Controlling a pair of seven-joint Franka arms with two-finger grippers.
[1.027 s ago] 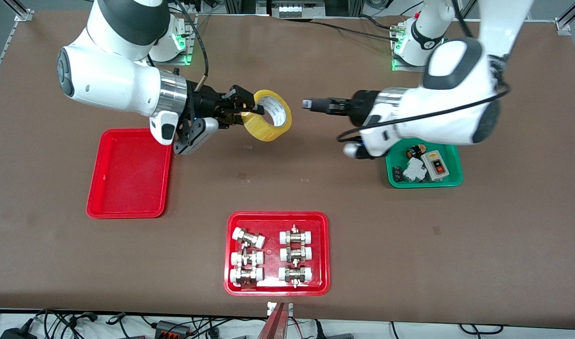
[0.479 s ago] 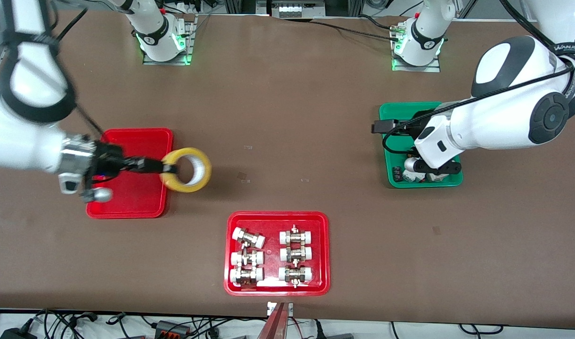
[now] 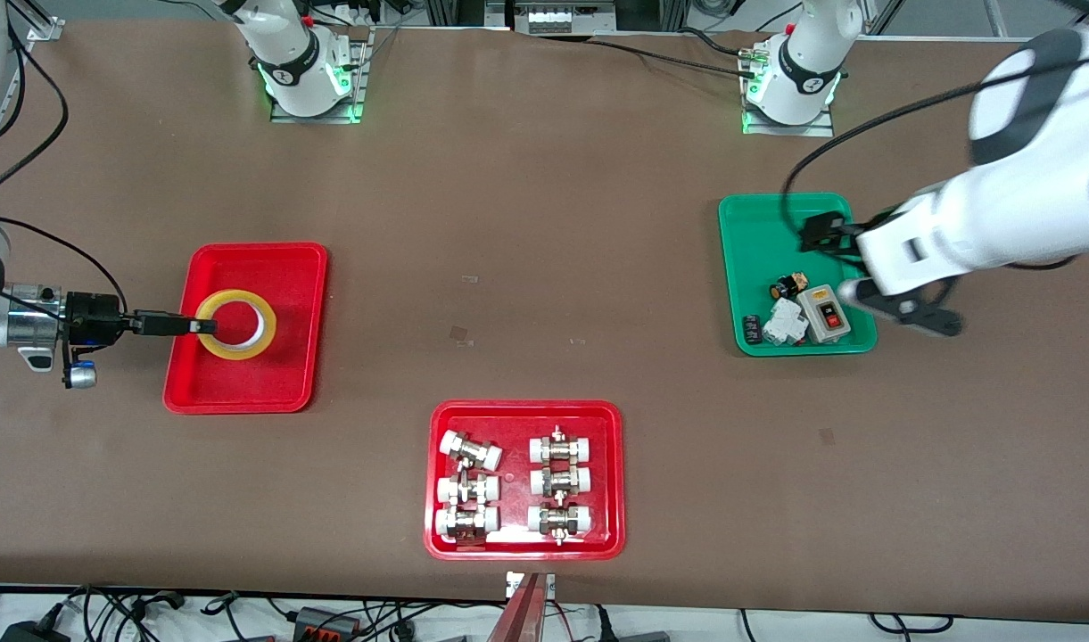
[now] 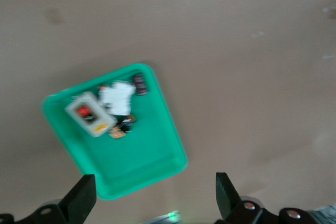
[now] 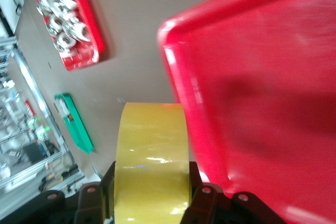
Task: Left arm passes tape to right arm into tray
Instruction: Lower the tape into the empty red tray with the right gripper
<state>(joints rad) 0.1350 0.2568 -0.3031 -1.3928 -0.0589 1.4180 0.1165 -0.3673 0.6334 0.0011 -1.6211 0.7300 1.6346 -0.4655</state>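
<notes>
Right gripper (image 3: 192,326), clenched on the tape (image 3: 235,326) at its nine o'clock edge, holds the roll over the plain red tray (image 3: 245,397) ready for release, while the left gripper (image 3: 820,234) moves spread wide above the green tray (image 3: 749,214).

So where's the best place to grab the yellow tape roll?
Across its width, one finger on each flat face, coming in from the side toward the right arm's end of the table. The tape is a wide hollow ring over the red tray, but it is thin enough from face to face to pinch. The right hand is shut on it that way now. The left hand passes open over the green tray.
</notes>
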